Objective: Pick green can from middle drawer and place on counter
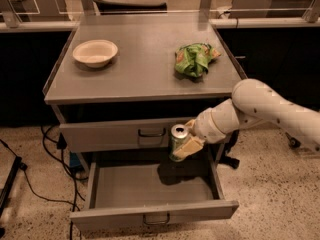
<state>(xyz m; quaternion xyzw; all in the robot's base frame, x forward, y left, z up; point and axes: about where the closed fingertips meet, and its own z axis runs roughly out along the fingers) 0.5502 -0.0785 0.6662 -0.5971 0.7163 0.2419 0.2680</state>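
Observation:
The green can (177,142), with its silver top up, is held in my gripper (186,140). It hangs above the open middle drawer (150,186), in front of the taller drawer front (125,133), to the right of that front's handle. My white arm (260,109) reaches in from the right. The can's shadow lies on the drawer floor below it. The counter (145,69) is the grey cabinet top above, higher than the can.
A pale bowl (95,52) sits on the counter's left. A green-and-yellow snack bag (194,59) lies on its right. Black cables (30,184) run over the floor at the left. A bench with glass panels (150,19) stands behind.

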